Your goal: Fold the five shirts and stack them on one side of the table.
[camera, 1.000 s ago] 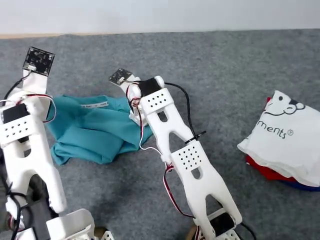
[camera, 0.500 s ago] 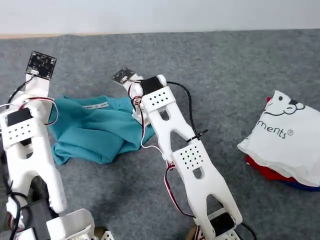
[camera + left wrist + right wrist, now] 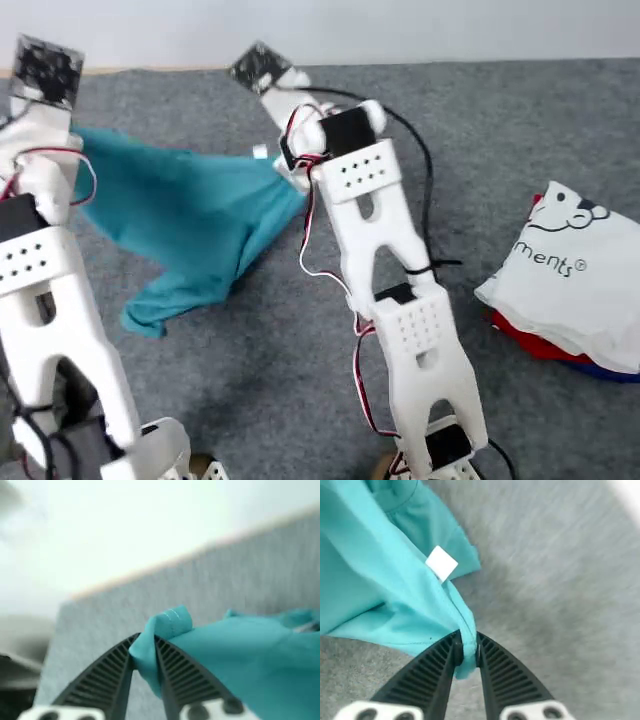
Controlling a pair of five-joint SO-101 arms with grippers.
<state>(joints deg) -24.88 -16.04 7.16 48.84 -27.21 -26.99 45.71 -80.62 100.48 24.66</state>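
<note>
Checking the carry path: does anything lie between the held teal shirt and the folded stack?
Nothing loose does: bare grey mat separates the teal shirt from the folded stack. Only the right arm itself crosses that gap.

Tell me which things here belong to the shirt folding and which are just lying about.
Job: teal shirt, pinched by left gripper and right gripper; folded stack, white shirt on top.
Not job: grey table cover; pale wall behind.
</note>
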